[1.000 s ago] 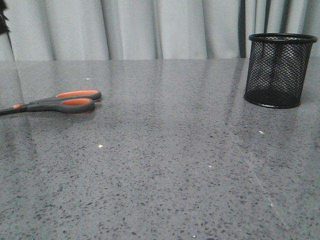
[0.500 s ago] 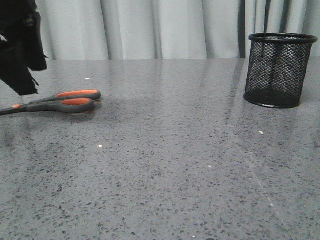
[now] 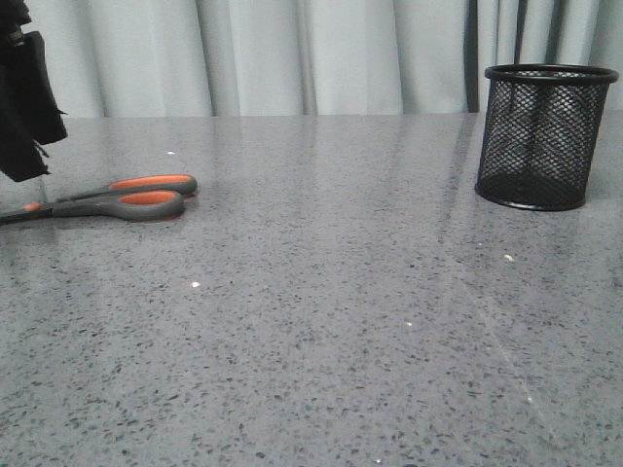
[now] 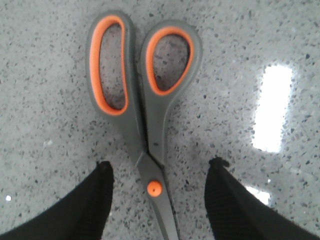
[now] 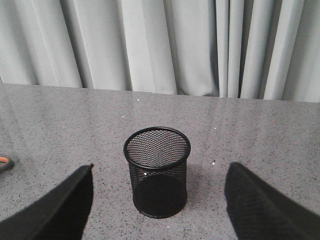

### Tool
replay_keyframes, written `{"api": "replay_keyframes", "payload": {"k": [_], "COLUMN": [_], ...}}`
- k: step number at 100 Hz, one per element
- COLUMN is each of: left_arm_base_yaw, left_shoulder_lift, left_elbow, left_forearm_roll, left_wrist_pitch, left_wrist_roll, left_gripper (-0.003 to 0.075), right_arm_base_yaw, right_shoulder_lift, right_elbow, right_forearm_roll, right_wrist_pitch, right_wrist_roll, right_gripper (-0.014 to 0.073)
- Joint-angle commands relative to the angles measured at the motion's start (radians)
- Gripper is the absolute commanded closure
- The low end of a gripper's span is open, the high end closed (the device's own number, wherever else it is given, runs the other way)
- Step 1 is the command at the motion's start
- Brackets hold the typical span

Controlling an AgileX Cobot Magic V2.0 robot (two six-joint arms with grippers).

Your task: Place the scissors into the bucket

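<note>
Two task things sit well apart on the speckled grey surface (image 3: 321,321): the scissors (image 3: 107,201) lie flat far out to the left of the bucket (image 3: 542,136), which stands upright well in front of the back edge and the pale curtain (image 3: 292,53). The scissors are closed, their two orange-lined loops side by side and pointing toward the bucket, their blades running away from it and off the edge of the front view.

Above the blade end of the scissors, on the side far from the bucket, hangs the left pincer (image 3: 24,107), a dark shape clear of the surface. Its wrist camera looks straight down on the scissors (image 4: 142,110): the left pincer (image 4: 160,195) is partly open, one dark finger on each side of the orange pivot dot (image 4: 154,188), neither finger touching the scissors.

From the right wrist camera the bucket (image 5: 157,171) shows empty, with mesh wall and solid rim, standing ahead of the right pincer (image 5: 157,210). That pincer is spread, its two dark fingers well apart on either side of the bucket and holding nothing.
</note>
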Motion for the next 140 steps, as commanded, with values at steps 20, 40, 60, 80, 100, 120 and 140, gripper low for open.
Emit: {"api": "replay_keyframes", "payload": {"k": [20, 40, 60, 80, 100, 120, 140], "left_arm_base_yaw": [-0.001, -0.001, -0.001, -0.001, -0.001, -0.001, -0.001], "left_shoulder_lift": [0.047, 0.075, 0.112, 0.132, 0.126, 0.126, 0.13], "left_elbow": [-0.068, -0.067, -0.067, -0.067, -0.071, -0.082, -0.082], "left_forearm_roll": [-0.078, -0.075, -0.064, -0.064, -0.064, -0.031, -0.03], "left_wrist_pitch": [0.007, 0.009, -0.008, -0.024, -0.105, -0.103, -0.086], "left_wrist_roll": [0.015, 0.015, 0.015, 0.015, 0.011, -0.056, -0.098], "left_gripper": [0.0344, 0.0344, 0.0344, 0.0344, 0.0344, 0.0339, 0.0342], "right_arm_base_yaw": [0.001, 0.001, 0.001, 0.001, 0.001, 0.001, 0.001], "right_shoulder_lift": [0.015, 0.015, 0.015, 0.015, 0.015, 0.016, 0.017], "right_elbow": [-0.036, -0.036, -0.036, -0.036, -0.036, -0.036, -0.036], "right_forearm_roll": [0.008, 0.008, 0.008, 0.008, 0.008, 0.008, 0.008], "right_wrist_pitch": [-0.059, -0.044, -0.05, -0.05, -0.052, -0.053, -0.053], "right_wrist_roll": [-0.003, -0.003, -0.003, -0.003, -0.003, -0.003, -0.003], "right_gripper": [0.0095, 0.0095, 0.0095, 0.0095, 0.0095, 0.0095, 0.0095]}}
